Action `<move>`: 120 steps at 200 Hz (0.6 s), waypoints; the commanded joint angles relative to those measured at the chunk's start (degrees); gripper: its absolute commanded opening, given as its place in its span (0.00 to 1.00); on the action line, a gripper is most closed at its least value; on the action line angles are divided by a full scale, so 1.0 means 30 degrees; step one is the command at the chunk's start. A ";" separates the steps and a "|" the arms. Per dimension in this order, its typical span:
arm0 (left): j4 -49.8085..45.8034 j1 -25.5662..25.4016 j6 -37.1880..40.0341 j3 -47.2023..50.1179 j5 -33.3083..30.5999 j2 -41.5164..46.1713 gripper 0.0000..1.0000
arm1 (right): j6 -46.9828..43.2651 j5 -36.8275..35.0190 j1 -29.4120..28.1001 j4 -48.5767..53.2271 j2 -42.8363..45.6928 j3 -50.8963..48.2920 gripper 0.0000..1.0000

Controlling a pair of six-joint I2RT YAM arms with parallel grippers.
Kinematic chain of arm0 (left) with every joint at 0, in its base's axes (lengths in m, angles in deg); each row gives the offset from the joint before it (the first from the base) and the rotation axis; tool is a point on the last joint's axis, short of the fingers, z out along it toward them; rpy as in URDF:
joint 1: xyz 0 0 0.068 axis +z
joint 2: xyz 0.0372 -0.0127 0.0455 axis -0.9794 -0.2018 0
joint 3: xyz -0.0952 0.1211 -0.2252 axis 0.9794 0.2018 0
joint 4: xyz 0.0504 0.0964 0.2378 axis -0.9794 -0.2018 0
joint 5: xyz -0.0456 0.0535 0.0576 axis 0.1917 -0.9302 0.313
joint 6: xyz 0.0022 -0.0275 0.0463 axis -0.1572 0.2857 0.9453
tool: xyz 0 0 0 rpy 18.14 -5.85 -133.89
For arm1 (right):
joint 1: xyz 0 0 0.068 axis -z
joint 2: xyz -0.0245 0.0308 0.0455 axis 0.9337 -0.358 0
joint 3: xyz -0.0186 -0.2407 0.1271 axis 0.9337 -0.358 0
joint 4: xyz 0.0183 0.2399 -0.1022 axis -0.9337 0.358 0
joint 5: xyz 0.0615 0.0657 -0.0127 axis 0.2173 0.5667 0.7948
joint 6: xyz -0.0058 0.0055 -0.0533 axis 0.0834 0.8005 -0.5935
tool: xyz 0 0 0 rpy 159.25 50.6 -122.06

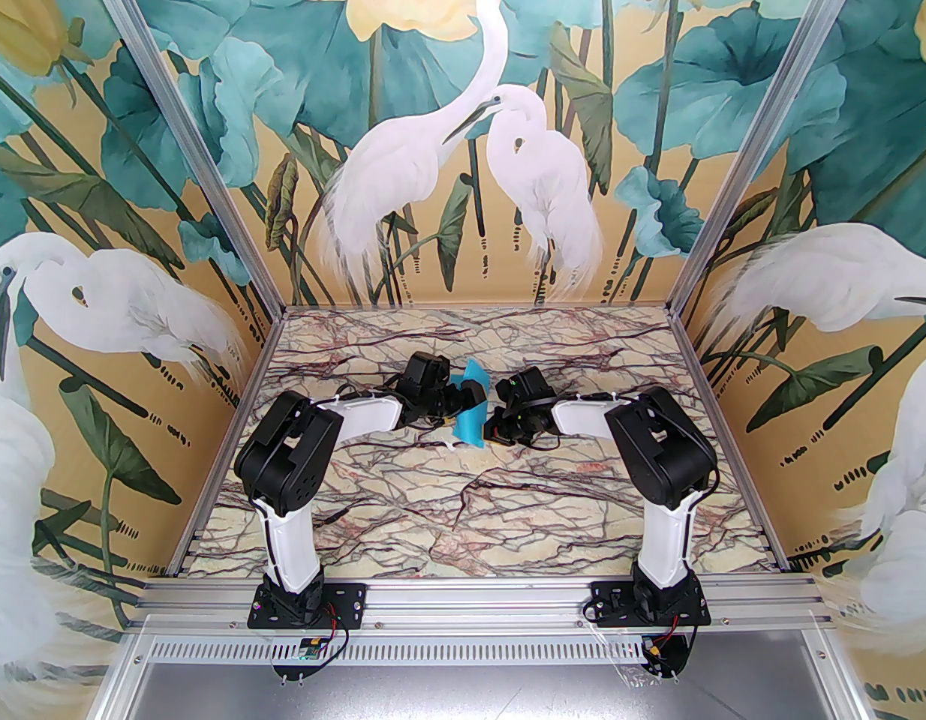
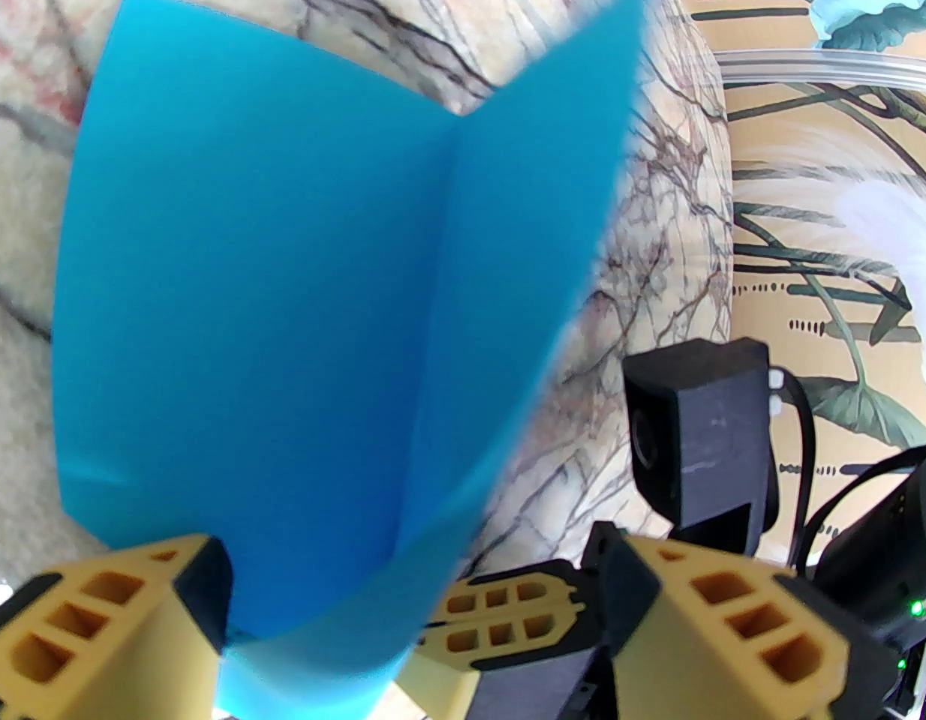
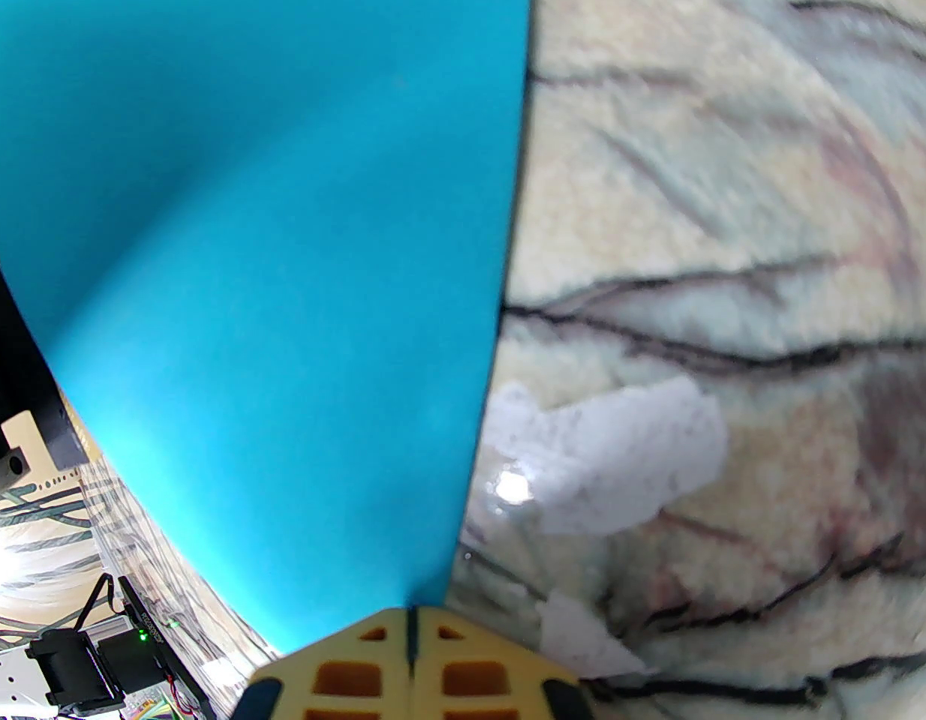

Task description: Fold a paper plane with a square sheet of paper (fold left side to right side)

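Square sheet of paper (image 1: 474, 406): thin smooth cyan, one centre crease, bowed into a V, held mid-table | right gripper (image 3: 410, 619) at its 3 o'clock pinched its edge | left gripper (image 2: 418, 574) at 9 o'clock gaped wide | veined marble table (image 1: 463, 507)

I am finding nothing I can read: no words, labels, brands, numbers or signs are coming through legibly. The square sheet of paper (image 3: 245, 252), reaching out ahead of my right claw (image 3: 410, 618), is showing me a plain, unprinted face.
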 commanded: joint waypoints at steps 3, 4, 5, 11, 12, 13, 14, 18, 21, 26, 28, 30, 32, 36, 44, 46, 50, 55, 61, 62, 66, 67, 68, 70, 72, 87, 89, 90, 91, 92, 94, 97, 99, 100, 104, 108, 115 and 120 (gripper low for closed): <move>0.0941 0.0187 0.0779 0.0236 0.1311 0.0012 0.86 | 0.0138 -0.0990 -0.0094 0.1245 -0.1003 -0.0322 0.00; 0.0936 0.0187 0.0782 0.0244 0.1338 0.0050 0.86 | 0.0137 -0.0980 -0.0096 0.1260 -0.1016 -0.0316 0.00; 0.0919 0.0187 0.0783 0.0262 0.1351 0.0098 0.86 | 0.0137 -0.0975 -0.0097 0.1254 -0.1022 -0.0312 0.00; 0.0853 0.0187 0.0837 0.0415 0.1432 0.0285 0.86 | 0.0143 -0.0972 -0.0097 0.1249 -0.1039 -0.0315 0.00; 0.0848 0.0187 0.0840 0.0451 0.1442 0.0304 0.86 | 0.0140 -0.0986 -0.0083 0.1248 -0.1034 -0.0312 0.00; 0.0831 0.0187 0.0841 0.0483 0.1461 0.0342 0.85 | 0.0139 -0.0993 -0.0076 0.1247 -0.1031 -0.0311 0.00; 0.0823 0.0187 0.0857 0.0528 0.1486 0.0391 0.86 | 0.0138 -0.0997 -0.0087 0.1247 -0.1030 -0.0310 0.00; 0.0787 0.0187 0.0871 0.0615 0.1564 0.0539 0.86 | 0.0137 -0.1007 -0.0070 0.1261 -0.1043 -0.0289 0.00; 0.0785 0.0172 0.0872 0.0766 0.1616 0.0657 0.86 | 0.0137 -0.1001 -0.0080 0.1252 -0.1034 -0.0285 0.00; 0.0759 0.0187 0.0845 0.0979 0.1710 0.0860 0.85 | 0.0148 -0.1005 -0.0093 0.1276 -0.1079 -0.0247 0.00; 0.0757 0.0187 0.0821 0.1027 0.1765 0.0947 0.85 | 0.0140 -0.1030 -0.0097 0.1283 -0.1078 -0.0220 0.00; 0.0741 0.0187 0.0816 0.1119 0.1801 0.1021 0.86 | 0.0138 -0.1030 -0.0083 0.1285 -0.1085 -0.0206 0.00; 0.0730 0.0187 0.0792 0.1201 0.1839 0.1090 0.85 | 0.0137 -0.1044 -0.0087 0.1286 -0.1087 -0.0203 0.00; 0.0685 0.0187 0.0745 0.1386 0.1928 0.1240 0.85 | 0.0137 -0.1030 -0.0087 0.1320 -0.1087 -0.0193 0.00; 0.0683 0.0187 0.0656 0.1782 0.2091 0.1530 0.85 | 0.0137 -0.1085 -0.0096 0.1334 -0.1118 -0.0165 0.00; 0.0693 0.0187 0.0628 0.1894 0.2132 0.1628 0.85 | 0.0137 -0.1073 -0.0076 0.1334 -0.1117 -0.0148 0.00; 0.0697 0.0187 0.0569 0.2096 0.2195 0.1792 0.85 | 0.0137 -0.1081 -0.0070 0.1336 -0.1157 -0.0136 0.00; 0.0697 0.0187 0.0508 0.2356 0.2267 0.2013 0.85 | 0.0152 -0.1079 -0.0096 0.1349 -0.1168 -0.0130 0.00; 0.0669 0.0187 0.0423 0.2626 0.2326 0.2273 0.85 | 0.0166 -0.1059 -0.0085 0.1335 -0.1200 -0.0135 0.00; 0.0683 0.0187 0.0413 0.2684 0.2329 0.2308 0.85 | 0.0166 -0.1059 -0.0077 0.1335 -0.1202 -0.0134 0.00; 0.0669 0.0187 0.0364 0.2846 0.2360 0.2492 0.85 | 0.0167 -0.1079 -0.0075 0.1338 -0.1191 -0.0117 0.00; 0.0668 0.0187 0.0340 0.2867 0.2374 0.2550 0.85 | 0.0167 -0.1069 -0.0072 0.1336 -0.1198 -0.0125 0.00; 0.0668 0.0187 0.0313 0.2936 0.2382 0.2608 0.85 | 0.0167 -0.1064 -0.0071 0.1335 -0.1201 -0.0129 0.00; 0.0683 0.0187 0.0315 0.3039 0.2373 0.2703 0.85 | 0.0181 -0.1082 -0.0070 0.1335 -0.1218 -0.0132 0.00; 0.0693 0.0187 0.0293 0.3117 0.2363 0.2792 0.85 | 0.0185 -0.1079 -0.0077 0.1335 -0.1208 -0.0133 0.00; 0.0697 0.0187 0.0142 0.3622 0.2207 0.3451 0.85 | 0.0174 -0.1038 -0.0079 0.1285 -0.1204 -0.0177 0.00; 0.0697 0.0187 0.0140 0.3650 0.2190 0.3507 0.85 | 0.0212 -0.1046 -0.0072 0.1278 -0.1190 -0.0173 0.00; 0.0697 0.0187 0.0140 0.3665 0.2187 0.3541 0.85 | 0.0219 -0.1052 -0.0070 0.1262 -0.1182 -0.0183 0.00; 0.0712 0.0187 0.0125 0.3672 0.2186 0.3557 0.85 | 0.0222 -0.1055 -0.0084 0.1269 -0.1179 -0.0187 0.00; 0.0719 0.0187 0.0118 0.3676 0.2185 0.3595 0.85 | 0.0224 -0.1057 -0.0091 0.1258 -0.1192 -0.0190 0.00; 0.0725 0.0187 0.0112 0.3715 0.2177 0.3638 0.85 | 0.0225 -0.1051 -0.0075 0.1264 -0.1187 -0.0213 0.00; 0.0748 0.0172 0.0111 0.3728 0.2183 0.3681 0.85 | 0.0203 -0.1058 -0.0088 0.1252 -0.1202 -0.0206 0.00; 0.0768 0.0183 0.0111 0.3713 0.2184 0.3689 0.85 | 0.0212 -0.1058 -0.0074 0.1248 -0.1189 -0.0203 0.00; 0.0777 0.0185 0.0096 0.3726 0.2184 0.3690 0.85 | 0.0219 -0.1058 -0.0072 0.1247 -0.1182 -0.0212 0.00; 0.0825 0.0187 0.0042 0.3710 0.2164 0.3691 0.85 | 0.0225 -0.1059 -0.0078 0.1252 -0.1192 -0.0204 0.00; 0.0932 0.0187 -0.0016 0.3703 0.2225 0.3649 0.85 | 0.0225 -0.1053 -0.0077 0.1247 -0.1226 -0.0248 0.00; 0.1179 0.0187 -0.0155 0.3623 0.2391 0.3509 0.85 | 0.0225 -0.1055 -0.0073 0.1250 -0.1201 -0.0262 0.00; 0.1376 0.0187 -0.0285 0.3570 0.2511 0.3384 0.84 | 0.0225 -0.1031 -0.0090 0.1247 -0.1186 -0.0265 0.00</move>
